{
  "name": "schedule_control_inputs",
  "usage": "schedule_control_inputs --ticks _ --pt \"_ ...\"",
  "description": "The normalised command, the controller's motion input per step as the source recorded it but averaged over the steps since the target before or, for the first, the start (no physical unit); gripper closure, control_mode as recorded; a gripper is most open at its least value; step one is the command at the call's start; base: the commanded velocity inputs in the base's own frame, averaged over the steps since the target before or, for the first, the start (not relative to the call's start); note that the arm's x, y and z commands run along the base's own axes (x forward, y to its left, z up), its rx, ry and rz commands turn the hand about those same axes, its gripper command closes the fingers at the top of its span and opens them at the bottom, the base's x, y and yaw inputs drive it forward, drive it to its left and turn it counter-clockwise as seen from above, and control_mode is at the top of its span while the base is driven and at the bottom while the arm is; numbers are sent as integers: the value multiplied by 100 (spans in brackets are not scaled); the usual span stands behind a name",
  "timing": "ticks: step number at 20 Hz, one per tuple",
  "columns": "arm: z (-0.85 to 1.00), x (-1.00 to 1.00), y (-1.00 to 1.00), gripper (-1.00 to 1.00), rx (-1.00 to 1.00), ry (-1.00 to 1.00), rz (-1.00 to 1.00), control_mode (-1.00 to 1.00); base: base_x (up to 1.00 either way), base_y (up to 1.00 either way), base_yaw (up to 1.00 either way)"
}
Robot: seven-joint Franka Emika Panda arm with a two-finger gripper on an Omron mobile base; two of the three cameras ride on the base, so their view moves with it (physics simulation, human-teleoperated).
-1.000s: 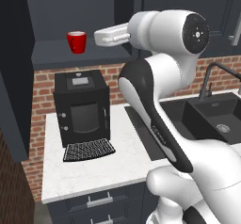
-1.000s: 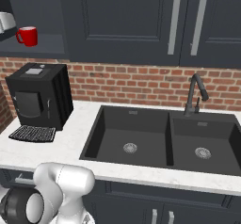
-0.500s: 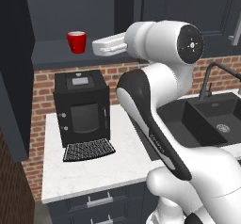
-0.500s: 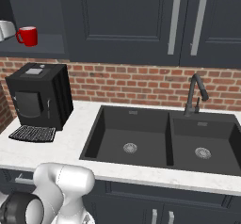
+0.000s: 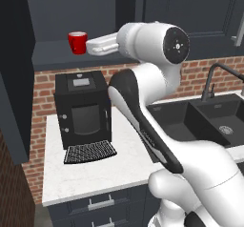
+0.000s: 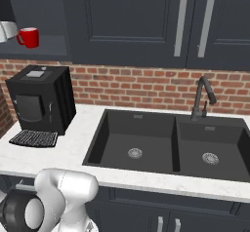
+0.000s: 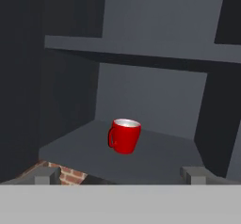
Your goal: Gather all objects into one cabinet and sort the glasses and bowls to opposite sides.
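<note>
Red mug [image 7: 125, 135] sits upright mid cabinet floor [image 7: 164, 159], straight ahead of my tool [image 7: 120, 176], w/ a gap between. Handle faces my left. Tool wide, holding nothing.

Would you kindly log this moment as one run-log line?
phase: approach | gripper: open, empty | target: red mug, upright on cabinet floor | contact: none

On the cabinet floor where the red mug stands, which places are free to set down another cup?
The red mug stands alone near the middle of the cabinet floor. Bare patches lie left of it toward the side wall, right of it, and behind it.
</note>
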Motion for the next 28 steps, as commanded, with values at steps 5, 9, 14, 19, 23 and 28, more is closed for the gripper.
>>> schedule_control_inputs --ticks 5,9,14,19,23,28 --pt "-9 16 0 -100 0 0 0 -100 0 0 0" --pt "-6 1 16 -100 0 0 0 -100 0 0 0" --pt "0 0 34 -100 0 0 0 -100 0 0 0" --pt "-14 37 8 -100 0 0 0 -100 0 0 0" --pt "-45 63 0 -100 0 0 -2 -100 0 0 0" --pt "-34 40 8 -100 0 0 -1 -100 0 0 0"
